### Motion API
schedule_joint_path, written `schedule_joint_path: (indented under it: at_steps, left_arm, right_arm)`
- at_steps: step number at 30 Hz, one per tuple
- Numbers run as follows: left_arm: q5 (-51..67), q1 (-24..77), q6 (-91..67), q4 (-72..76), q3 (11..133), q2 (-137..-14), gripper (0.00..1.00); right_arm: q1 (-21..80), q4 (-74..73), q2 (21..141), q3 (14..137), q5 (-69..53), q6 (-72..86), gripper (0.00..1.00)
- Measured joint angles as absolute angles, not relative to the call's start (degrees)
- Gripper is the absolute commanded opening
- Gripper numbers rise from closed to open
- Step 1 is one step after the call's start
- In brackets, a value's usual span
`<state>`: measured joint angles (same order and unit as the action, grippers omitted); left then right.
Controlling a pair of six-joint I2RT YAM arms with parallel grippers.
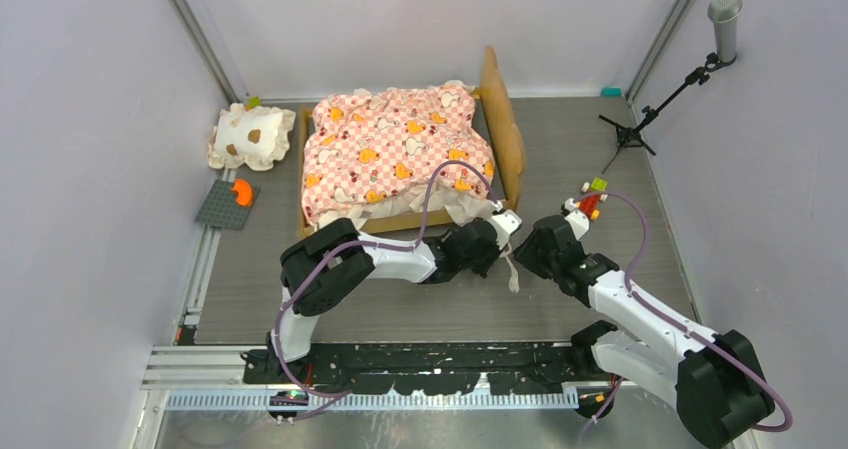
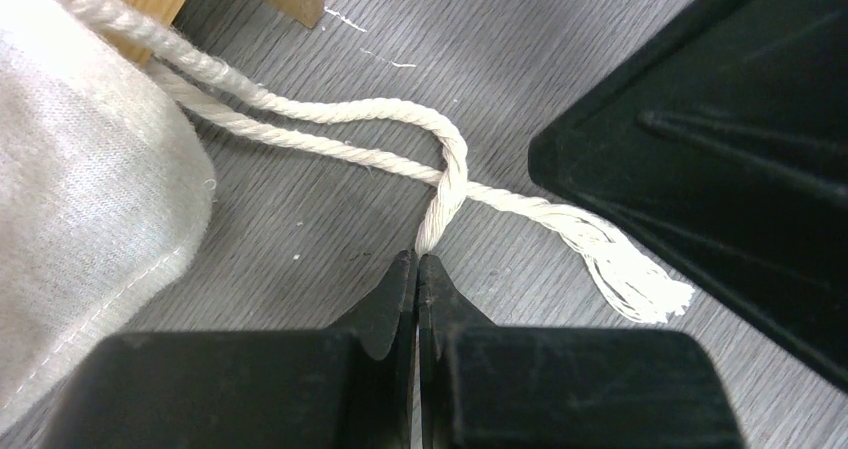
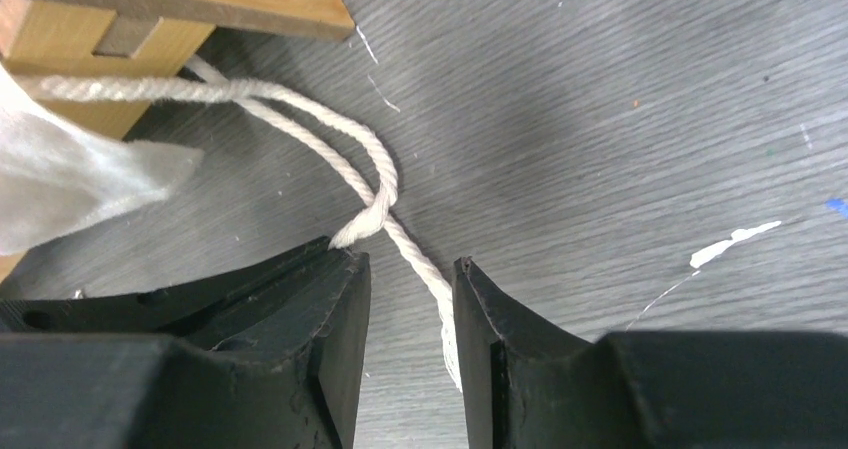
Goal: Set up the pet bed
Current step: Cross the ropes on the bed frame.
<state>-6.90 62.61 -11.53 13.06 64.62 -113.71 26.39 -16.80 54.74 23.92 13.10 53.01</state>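
The pet bed (image 1: 505,129) is a light-wood frame with a wavy headboard, and its pink checkered mattress (image 1: 400,154) lies rumpled on top. Two white cords (image 2: 330,109) run from its near right corner across the floor and cross each other. My left gripper (image 2: 417,261) is shut on the end of one cord (image 2: 447,184). The other cord (image 3: 425,269) lies loose on the floor below the fingers of my right gripper (image 3: 410,264), which is open. Both grippers meet at that bed corner (image 1: 515,241).
A cream spotted pillow (image 1: 252,137) lies left of the bed, with a grey plate and orange piece (image 1: 232,201) nearby. Small coloured blocks (image 1: 592,197) sit right of the bed. A tripod with a microphone (image 1: 650,109) stands at the back right. Cream ruffle fabric (image 2: 90,199) hangs by the cords.
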Motion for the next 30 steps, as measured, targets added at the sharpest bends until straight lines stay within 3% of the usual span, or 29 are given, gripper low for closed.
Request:
schedule_joint_path:
  at_steps: [4,10,12,20,30]
  left_arm:
    - [-6.6,62.6,-11.6,13.0,64.7,-113.7,0.00]
    - [-5.8,62.6,-12.4,13.1,64.7,-113.7,0.31]
    - [-5.3,62.6,-13.0,13.2,64.4,-113.5,0.37]
    - [-3.7,62.6,-14.9,13.3,59.4,-107.0,0.37]
    - [-6.0,61.0,-17.3,14.0,46.2,-86.3,0.34]
  right_arm:
    - [26.4,-18.4,54.5,23.9,10.6,53.5,0.43]
    - [26.4,-20.7,51.0,23.7,9.1,54.2,0.44]
    - [26.4,-21.4,50.4,23.7,9.1,54.1,0.44]
    - [26.4,-22.1,52.6,24.2,8.2,50.9,0.40]
    - [26.4,-16.2,62.9,30.8,3.5,40.7,0.37]
